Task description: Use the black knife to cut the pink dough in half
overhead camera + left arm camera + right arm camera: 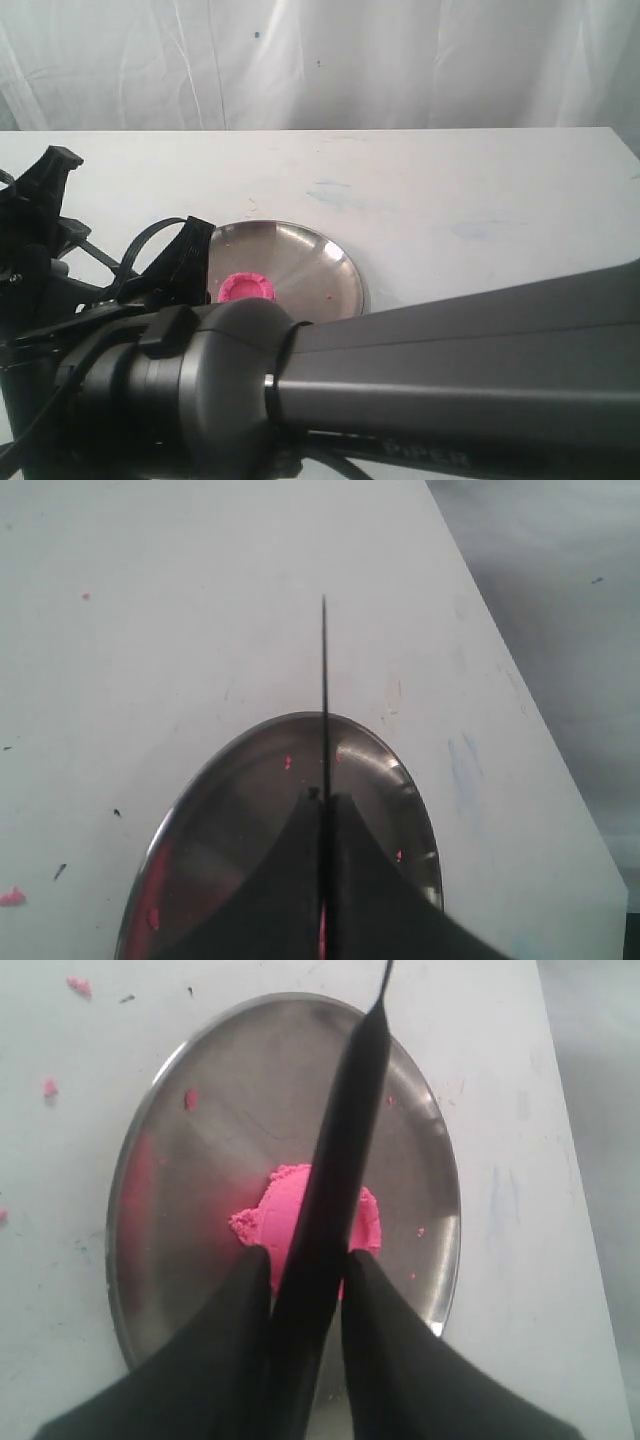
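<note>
The pink dough (268,1210) lies as one lump in the middle of the steel plate (190,1170). In the exterior view the pink dough (248,288) sits on the plate (325,262). My right gripper (305,1260) is shut on the black knife (345,1130), which runs over the dough toward the far rim. In the left wrist view my left gripper (322,796) is shut on the black knife (324,680), seen edge-on, its tip past the plate (225,810). A pink sliver of dough (322,930) shows between those jaws.
Pink crumbs dot the plate and the white table (60,1260). The right arm (450,360) fills the foreground of the exterior view. Black gripper fingers (185,258) stand at the plate's left rim; I cannot tell which arm's. The table's edge (540,740) is near.
</note>
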You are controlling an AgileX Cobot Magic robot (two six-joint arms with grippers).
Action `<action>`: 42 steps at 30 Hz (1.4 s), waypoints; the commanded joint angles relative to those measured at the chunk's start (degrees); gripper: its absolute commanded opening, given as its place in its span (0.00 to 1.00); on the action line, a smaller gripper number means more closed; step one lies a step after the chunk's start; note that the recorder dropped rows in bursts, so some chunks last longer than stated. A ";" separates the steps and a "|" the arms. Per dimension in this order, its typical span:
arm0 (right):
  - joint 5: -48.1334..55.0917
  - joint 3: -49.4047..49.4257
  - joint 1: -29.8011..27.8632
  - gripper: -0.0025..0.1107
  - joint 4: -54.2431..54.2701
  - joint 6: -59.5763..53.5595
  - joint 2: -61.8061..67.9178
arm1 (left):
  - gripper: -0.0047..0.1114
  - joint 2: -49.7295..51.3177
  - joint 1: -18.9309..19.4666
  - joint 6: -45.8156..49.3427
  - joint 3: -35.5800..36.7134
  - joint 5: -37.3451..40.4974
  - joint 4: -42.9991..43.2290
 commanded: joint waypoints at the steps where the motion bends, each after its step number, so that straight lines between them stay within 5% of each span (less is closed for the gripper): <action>1: 1.15 -0.09 -0.22 0.02 -0.39 -0.29 -0.17 | 0.04 -0.77 0.21 0.63 -0.06 0.10 -0.14; 11: 2.19 -0.09 -0.22 0.02 0.76 -1.79 -0.17 | 0.07 -0.77 0.21 0.79 -0.06 -3.27 -0.14; 16: 2.09 -0.09 -0.22 0.02 0.74 -2.00 -0.17 | 0.26 -0.77 0.21 1.03 -0.06 -3.27 -0.14; 20: 2.08 -0.09 -0.22 0.02 0.74 -2.25 -0.17 | 0.53 -0.77 0.21 1.01 -0.06 -3.82 -0.14; 24: 5.32 -0.09 -0.22 0.02 0.14 -3.49 -0.17 | 0.60 -3.08 0.21 1.76 -0.06 -7.20 -0.14; 26: 8.65 -0.09 -1.03 0.02 0.15 -4.49 -0.82 | 0.60 -4.47 0.21 5.80 -0.06 -8.62 -0.83; 32: 9.80 -0.91 -13.22 0.02 26.26 -23.31 -12.97 | 0.60 -9.74 0.21 35.08 -0.06 -8.51 -19.04; 36: 13.29 -2.47 -20.20 0.02 43.13 -37.67 -16.91 | 0.60 -11.06 0.21 44.85 -0.06 -1.18 -22.45; 38: 17.41 -2.62 -21.81 0.02 45.32 -41.53 -17.34 | 0.60 -11.06 0.21 51.44 -0.70 9.42 -21.35; 42: 18.02 -2.62 -21.81 0.02 46.89 -46.45 -17.34 | 0.60 -11.27 0.21 53.79 -0.94 13.23 -22.09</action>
